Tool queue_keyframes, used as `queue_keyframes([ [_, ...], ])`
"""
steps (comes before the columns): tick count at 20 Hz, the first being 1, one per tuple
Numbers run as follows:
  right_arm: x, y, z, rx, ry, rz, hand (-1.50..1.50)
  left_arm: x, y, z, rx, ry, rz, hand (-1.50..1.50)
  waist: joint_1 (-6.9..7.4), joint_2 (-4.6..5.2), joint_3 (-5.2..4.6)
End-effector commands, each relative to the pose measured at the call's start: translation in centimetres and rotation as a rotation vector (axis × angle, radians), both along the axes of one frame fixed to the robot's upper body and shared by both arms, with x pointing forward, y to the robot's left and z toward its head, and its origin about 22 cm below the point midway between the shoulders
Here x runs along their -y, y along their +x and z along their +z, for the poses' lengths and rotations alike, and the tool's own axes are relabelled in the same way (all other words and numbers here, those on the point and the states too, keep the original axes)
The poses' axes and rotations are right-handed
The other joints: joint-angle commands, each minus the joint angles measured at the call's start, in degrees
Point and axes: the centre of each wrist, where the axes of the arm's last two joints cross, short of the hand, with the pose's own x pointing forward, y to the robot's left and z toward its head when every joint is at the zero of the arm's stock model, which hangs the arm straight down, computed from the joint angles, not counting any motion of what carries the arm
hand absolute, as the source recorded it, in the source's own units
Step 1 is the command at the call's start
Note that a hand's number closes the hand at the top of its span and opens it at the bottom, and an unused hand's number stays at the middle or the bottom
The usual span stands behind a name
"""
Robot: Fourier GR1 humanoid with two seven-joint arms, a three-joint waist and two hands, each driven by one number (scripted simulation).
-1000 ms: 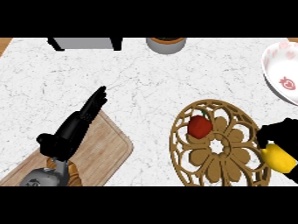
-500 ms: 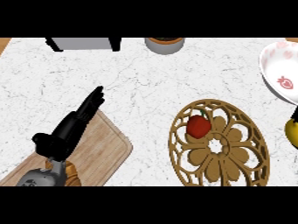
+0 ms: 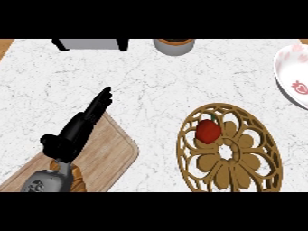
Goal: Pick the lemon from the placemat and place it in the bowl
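left hand (image 3: 76, 131) resting over wooden board (image 3: 109, 151), fingers straight, holding nothing. red fruit (image 3: 208, 131) sitting on lattice placemat (image 3: 249, 173). bowl (image 3: 301, 85) at right edge, well apart.

white marbled counter (image 3: 163, 85), red-patterned white bowl (image 3: 301, 81)
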Motion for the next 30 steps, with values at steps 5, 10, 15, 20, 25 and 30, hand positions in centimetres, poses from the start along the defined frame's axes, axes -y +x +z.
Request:
queue_keyframes([
  [5, 2.9, 4.4, -1.4, 0.151, -0.073, -0.178, 1.5, 1.1, -0.2, -0.7, 0.007, 0.005, -0.012, 0.0, 1.24, 0.33, 0.07],
  [10, 3.8, 7.7, -1.9, 0.134, -0.137, -0.209, 1.5, 0.8, 0.3, 0.0, 0.016, 0.004, -0.037, 0.0, 2.32, 0.64, 0.1],
  [15, 5.4, 7.1, -4.4, -0.238, -0.189, -0.208, 1.5, 1.5, 1.1, 0.5, 0.015, -0.006, -0.05, 0.0, 2.78, 0.97, 0.09],
  [20, 5.7, 8.5, -4.2, -0.318, -0.063, -0.087, -1.5, 1.4, 1.1, 0.9, 0.015, -0.002, -0.055, 0.0, 3.37, 1.14, 0.21],
  [25, 6.2, 8.5, -5.5, -0.187, 0.057, -0.051, -1.5, 1.2, -0.1, 0.5, 0.003, 0.005, -0.058, 0.0, 2.71, 0.96, 0.24],
  [30, 7.4, 8.8, -2.2, -0.091, 0.297, -0.14, -1.5, 0.8, 0.5, 0.7, 0.026, 0.01, -0.047, 0.0, 2.8, 1.13, 0.25],
])
